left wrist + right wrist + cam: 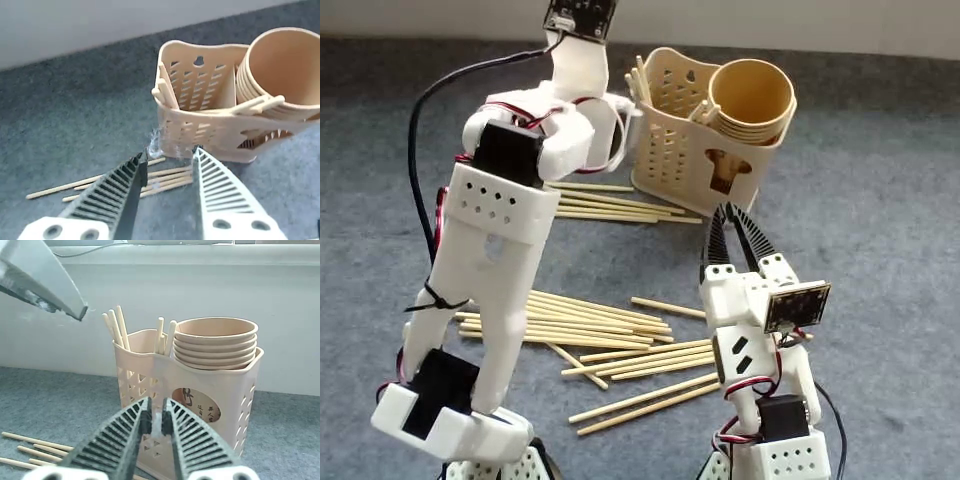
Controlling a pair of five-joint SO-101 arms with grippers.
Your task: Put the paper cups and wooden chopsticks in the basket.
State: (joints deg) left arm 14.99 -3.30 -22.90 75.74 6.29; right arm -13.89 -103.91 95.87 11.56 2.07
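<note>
Cups point(750, 95) in basket point(675, 160); chopsticks point(590, 330) outstanding. We log left gripper point(170, 155) open, empty, basket ahead; right gripper point(156, 407) nearly closed, empty. Next: descend onto chopsticks.

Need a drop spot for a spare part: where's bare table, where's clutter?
Bare: grey carpeted table right of the beige slotted plastic basket; the left edge beyond the white left arm; a narrow strip between the wooden chopsticks by the basket and the front pile. Crowded: centre front, between the arms.
</note>
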